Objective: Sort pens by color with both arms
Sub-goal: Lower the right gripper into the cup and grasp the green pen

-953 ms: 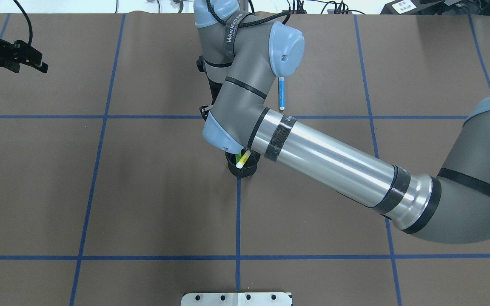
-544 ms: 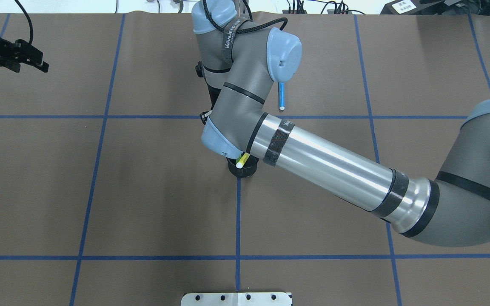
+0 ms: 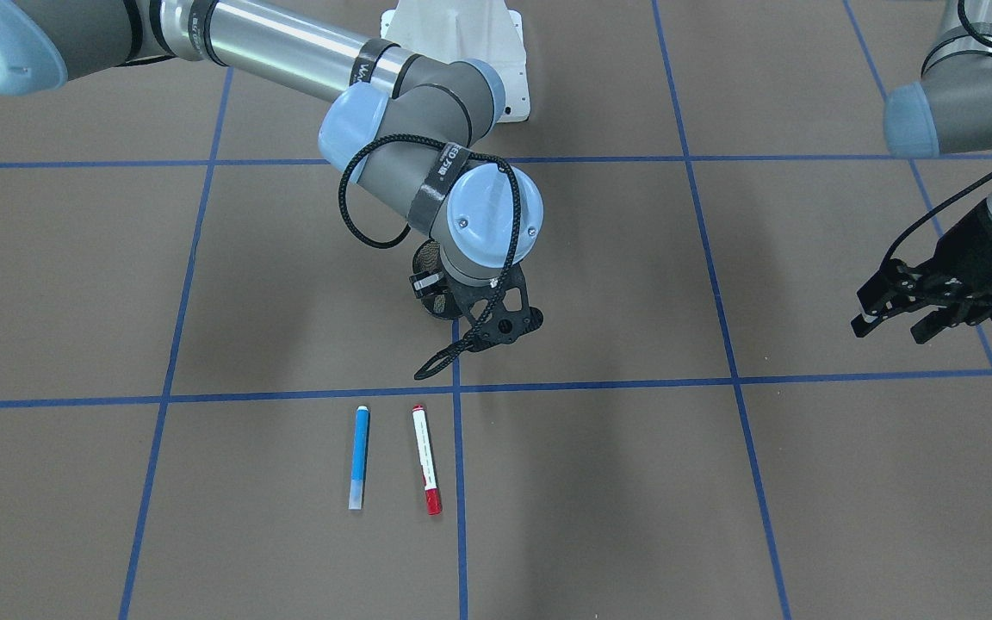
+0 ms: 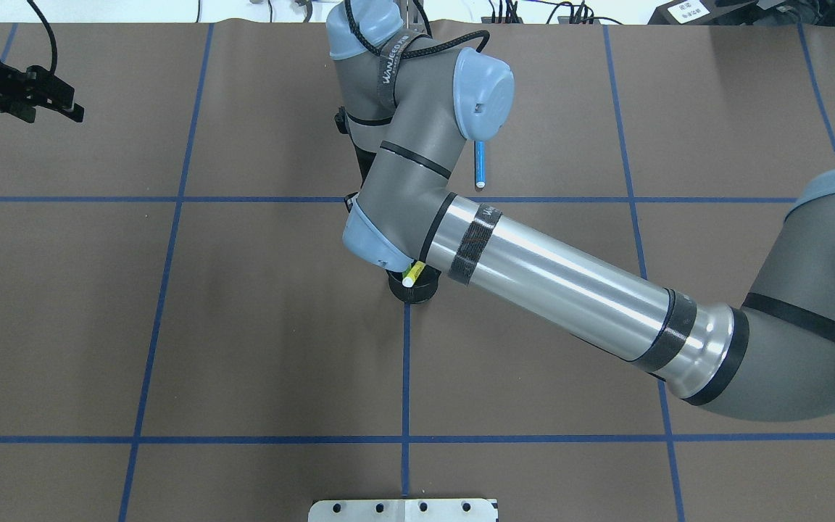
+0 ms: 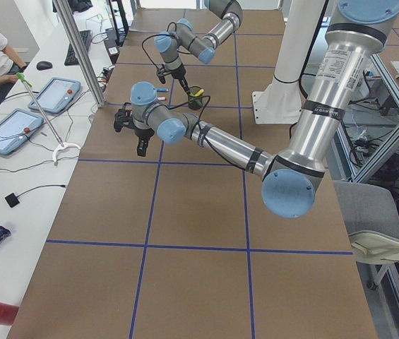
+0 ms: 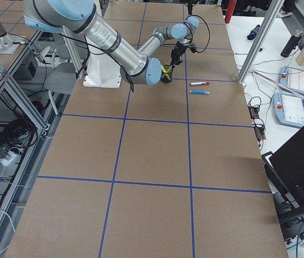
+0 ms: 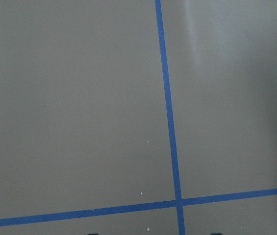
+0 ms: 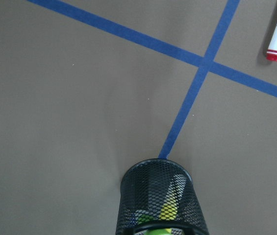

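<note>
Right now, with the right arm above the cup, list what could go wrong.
The right arm crowds the cup, where a yellow pen leans out; a careless move could knock the pen or tip the cup. The loose cable loop dangling from its wrist might snag the red pen or blue pen nearby.

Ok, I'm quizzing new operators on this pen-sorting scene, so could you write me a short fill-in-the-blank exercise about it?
1. The yellow pen stands in the black mesh ____.
2. Beside the blue pen on the table lies a white pen capped in ____.
3. The number of pens lying flat on the table is ____.
Missing words: cup; red; two.
</note>
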Robot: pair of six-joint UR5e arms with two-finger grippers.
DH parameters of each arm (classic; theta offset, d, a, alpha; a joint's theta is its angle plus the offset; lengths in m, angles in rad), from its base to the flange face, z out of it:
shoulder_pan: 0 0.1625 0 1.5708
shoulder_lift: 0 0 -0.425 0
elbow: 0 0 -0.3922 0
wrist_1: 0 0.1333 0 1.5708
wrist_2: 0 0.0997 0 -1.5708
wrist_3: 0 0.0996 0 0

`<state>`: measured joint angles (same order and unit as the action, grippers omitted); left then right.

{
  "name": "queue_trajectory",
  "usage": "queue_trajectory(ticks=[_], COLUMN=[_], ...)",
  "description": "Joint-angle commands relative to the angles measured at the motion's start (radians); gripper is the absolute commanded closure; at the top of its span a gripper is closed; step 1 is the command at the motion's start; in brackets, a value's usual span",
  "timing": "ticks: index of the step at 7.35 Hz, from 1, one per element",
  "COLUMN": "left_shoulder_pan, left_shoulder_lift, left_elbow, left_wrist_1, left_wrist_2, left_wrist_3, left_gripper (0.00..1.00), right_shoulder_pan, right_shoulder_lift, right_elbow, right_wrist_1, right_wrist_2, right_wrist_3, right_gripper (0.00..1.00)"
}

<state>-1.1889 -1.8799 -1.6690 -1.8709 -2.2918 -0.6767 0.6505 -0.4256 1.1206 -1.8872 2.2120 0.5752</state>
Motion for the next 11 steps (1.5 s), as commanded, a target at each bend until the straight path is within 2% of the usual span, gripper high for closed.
queue_trajectory(ticks=[1,2,4,6,8,9,10,11], left_shoulder_pan=[0.0,0.002,0.002,0.005,0.005,0.005,0.005,0.005], left_shoulder_lift=[0.002,0.002,0.001,0.001,-0.002,-0.007,-0.007,-0.008], left_elbow=[-0.008,-0.008,-0.008,-0.006,-0.008,-0.008,-0.008,-0.008], left_wrist_1=[-0.001,-0.001,-0.001,-0.001,-0.002,-0.002,-0.002,-0.004], left_wrist_2=[0.005,0.005,0.005,0.005,0.003,0.003,0.003,0.003], left_wrist_3=[-0.001,-0.003,-0.012,-0.024,-0.026,-0.026,-0.024,-0.024], left_gripper=[0.19,0.18,0.18,0.18,0.18,0.18,0.18,0.17], right_shoulder_pan=[0.009,0.012,0.056,0.106,0.126,0.126,0.123,0.089], right_shoulder_lift=[0.001,0.001,0.022,0.047,0.068,0.07,0.021,-0.066], right_elbow=[0.002,0.005,0.097,0.157,0.203,0.217,0.222,0.216], right_wrist_1=[-0.001,-0.006,-0.129,-0.148,-0.142,-0.097,0.074,0.358], right_wrist_2=[0.005,0.005,0.014,0.041,-0.007,-0.119,-0.227,-0.364], right_wrist_3=[0.0,0.002,0.0,0.0,0.011,0.023,0.135,0.256], right_gripper=[1.0,1.0,1.0,1.0,1.0,1.0,1.0,1.0])
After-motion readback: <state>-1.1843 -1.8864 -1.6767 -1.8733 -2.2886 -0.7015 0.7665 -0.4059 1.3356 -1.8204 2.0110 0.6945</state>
